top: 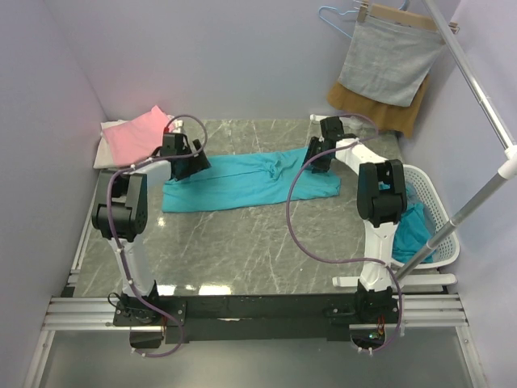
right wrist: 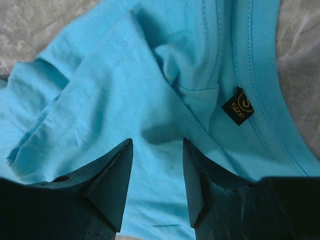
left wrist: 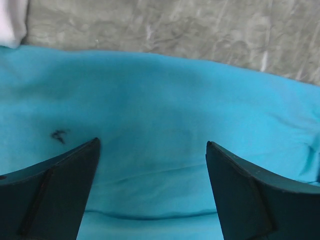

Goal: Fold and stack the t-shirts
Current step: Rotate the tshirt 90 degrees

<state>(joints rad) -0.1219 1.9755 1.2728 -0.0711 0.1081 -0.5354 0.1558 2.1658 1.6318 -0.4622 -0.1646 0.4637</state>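
A teal t-shirt (top: 242, 182) lies spread lengthwise across the marble table (top: 242, 242). My left gripper (top: 187, 164) hangs over its left end. In the left wrist view this gripper (left wrist: 152, 142) is wide open, with smooth teal cloth (left wrist: 160, 100) below and nothing between the fingers. My right gripper (top: 317, 160) is over the shirt's right end. Up close it (right wrist: 157, 141) stands partly open above rumpled cloth, near the collar and its black size label (right wrist: 238, 106). A pink t-shirt (top: 139, 133) lies on a white one (top: 107, 152) at the back left.
A white basket (top: 440, 218) at the right holds more teal shirts (top: 414, 230). A grey cloth (top: 388, 56) and a mustard-brown cloth (top: 359, 101) hang at the back right. A metal rod (top: 477, 202) slants across the right side. Walls close in the left and the back.
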